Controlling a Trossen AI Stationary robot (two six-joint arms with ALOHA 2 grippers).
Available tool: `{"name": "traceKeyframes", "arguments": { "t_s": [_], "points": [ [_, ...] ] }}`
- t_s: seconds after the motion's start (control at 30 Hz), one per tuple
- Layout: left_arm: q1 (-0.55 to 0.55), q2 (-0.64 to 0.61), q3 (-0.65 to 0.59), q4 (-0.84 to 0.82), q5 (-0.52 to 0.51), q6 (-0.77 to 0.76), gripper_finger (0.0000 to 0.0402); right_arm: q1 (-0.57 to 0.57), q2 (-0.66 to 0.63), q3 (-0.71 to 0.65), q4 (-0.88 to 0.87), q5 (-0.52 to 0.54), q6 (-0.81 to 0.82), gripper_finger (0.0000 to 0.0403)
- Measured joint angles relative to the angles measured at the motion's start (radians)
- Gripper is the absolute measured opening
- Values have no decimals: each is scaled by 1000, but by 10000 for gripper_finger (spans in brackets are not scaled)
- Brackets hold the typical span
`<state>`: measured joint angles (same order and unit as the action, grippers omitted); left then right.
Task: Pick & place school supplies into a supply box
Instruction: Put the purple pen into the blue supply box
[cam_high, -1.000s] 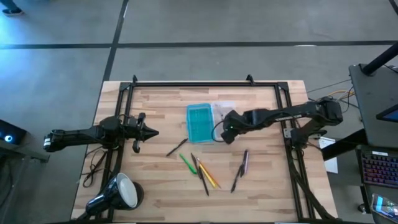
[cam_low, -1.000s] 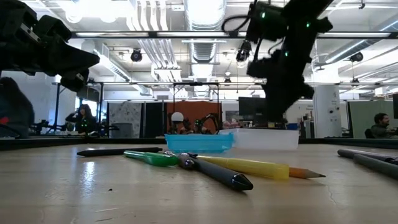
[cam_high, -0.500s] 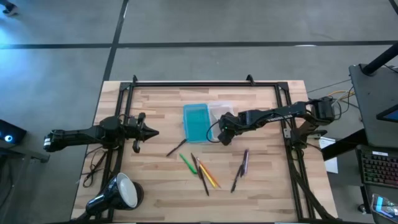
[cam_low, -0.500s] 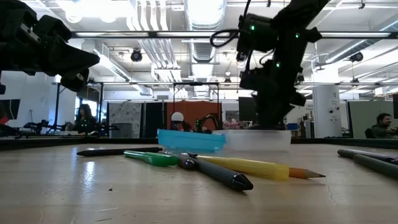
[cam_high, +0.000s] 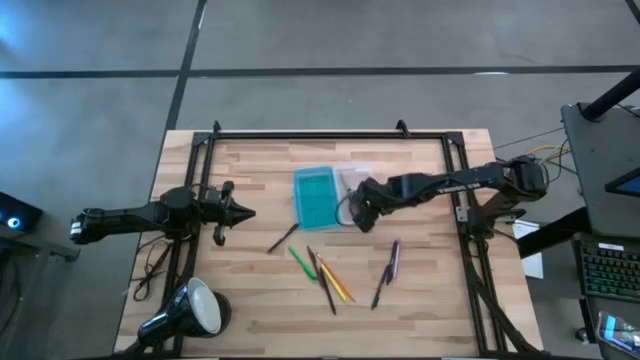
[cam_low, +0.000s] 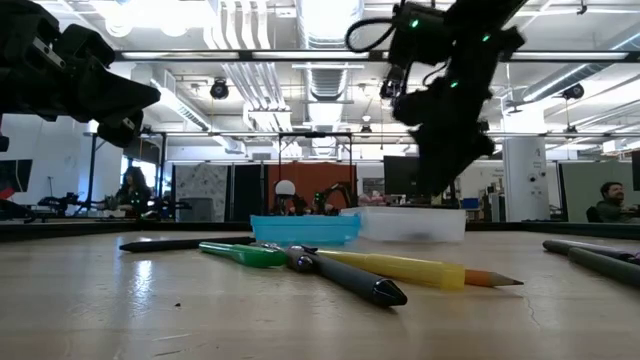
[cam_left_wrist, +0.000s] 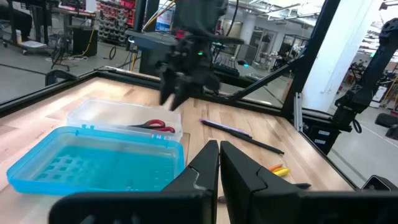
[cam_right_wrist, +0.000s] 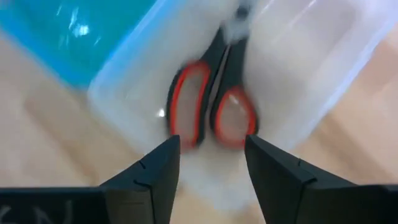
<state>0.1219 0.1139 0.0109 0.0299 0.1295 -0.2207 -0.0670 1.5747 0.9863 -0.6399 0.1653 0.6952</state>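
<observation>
One item, the scissors, lies in your clear tray; your right gripper hovers above, jaws part open. Your left gripper waits by the worktop's left edge, jaws narrow.

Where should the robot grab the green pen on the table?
Grip the green pen at its middle, coming straight down. It lies flat on the table, and its near end crowds the other pens, so close the end effector across its thin width.
</observation>
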Motion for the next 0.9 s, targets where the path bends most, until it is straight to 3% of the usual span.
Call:
{"name": "traceKeyframes", "arguments": {
  "t_s": [0.1,0.23,0.4,0.57,0.7,0.9],
  "points": [
    [0,0,0,0,0,0,0,53,-19,0,-115,-36,98,173],
    [0,0,0,0,0,0,0,129,-39,-1,-238,-118,347,173],
    [0,0,0,0,0,0,0,249,-52,-1,-304,-191,652,174],
    [0,0,0,0,0,0,0,372,-52,-6,-353,-194,914,175],
    [0,0,0,0,0,0,0,408,-28,-29,-306,-198,1021,175],
    [0,0,0,0,0,0,0,413,37,-44,-226,-212,1054,161]
  ]
}}
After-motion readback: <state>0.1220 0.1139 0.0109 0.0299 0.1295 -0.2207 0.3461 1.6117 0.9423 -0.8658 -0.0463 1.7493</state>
